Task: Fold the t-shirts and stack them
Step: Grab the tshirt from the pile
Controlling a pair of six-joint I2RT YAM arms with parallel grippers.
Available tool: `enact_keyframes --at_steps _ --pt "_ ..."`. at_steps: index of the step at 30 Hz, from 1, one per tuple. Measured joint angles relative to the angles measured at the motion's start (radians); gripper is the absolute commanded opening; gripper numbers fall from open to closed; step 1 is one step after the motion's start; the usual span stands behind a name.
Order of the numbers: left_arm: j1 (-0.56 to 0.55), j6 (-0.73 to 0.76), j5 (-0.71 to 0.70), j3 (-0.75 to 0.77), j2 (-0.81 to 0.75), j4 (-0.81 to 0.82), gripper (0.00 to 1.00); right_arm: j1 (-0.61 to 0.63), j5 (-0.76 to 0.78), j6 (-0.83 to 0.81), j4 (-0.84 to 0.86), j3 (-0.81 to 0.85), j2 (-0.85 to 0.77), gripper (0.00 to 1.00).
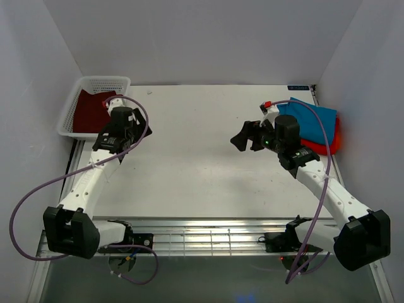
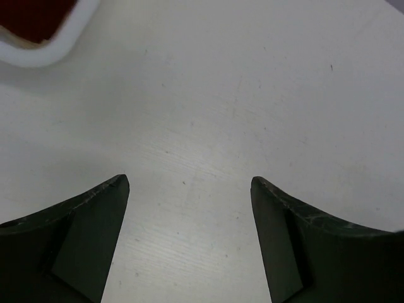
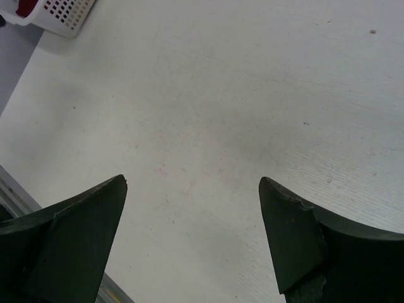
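Observation:
A dark maroon t-shirt (image 1: 90,111) lies bunched in the white mesh basket (image 1: 68,117) at the far left; a corner of it shows in the left wrist view (image 2: 30,16). At the far right a folded teal-blue t-shirt (image 1: 312,121) rests on a bright red-orange t-shirt (image 1: 334,144). My left gripper (image 1: 118,142) hovers just right of the basket, open, with only bare table between its fingers (image 2: 189,180). Towards the middle of the table my right gripper (image 1: 247,136) points left, away from the stack, also open over bare table (image 3: 192,180). No beige t-shirt is in view.
The basket's rim (image 2: 60,44) sits at the upper left of the left wrist view and far off in the right wrist view (image 3: 63,14). White walls close in the table at the left, right and back. A metal rail (image 1: 202,237) runs along the near edge.

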Motion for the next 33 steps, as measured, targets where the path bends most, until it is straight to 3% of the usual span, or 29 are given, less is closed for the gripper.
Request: enact_keyframes --at_steps 6,9,15,23,33 --pt "0.094 0.004 -0.086 0.147 0.119 0.023 0.83 0.0 0.033 -0.038 -0.001 0.0 0.04 0.94" --pt "0.149 0.013 -0.126 0.213 0.191 0.064 0.75 0.0 0.04 -0.06 0.0 0.0 0.042 0.94" --pt "0.265 0.039 -0.13 0.379 0.439 0.161 0.47 0.001 0.028 -0.077 0.011 0.0 0.055 0.94" --pt "0.323 0.101 -0.138 0.634 0.821 0.172 0.5 0.004 0.021 -0.089 0.02 0.0 0.09 0.93" --pt "0.33 0.167 -0.169 0.766 0.992 0.176 0.51 0.005 0.022 -0.094 0.019 0.0 0.134 0.93"
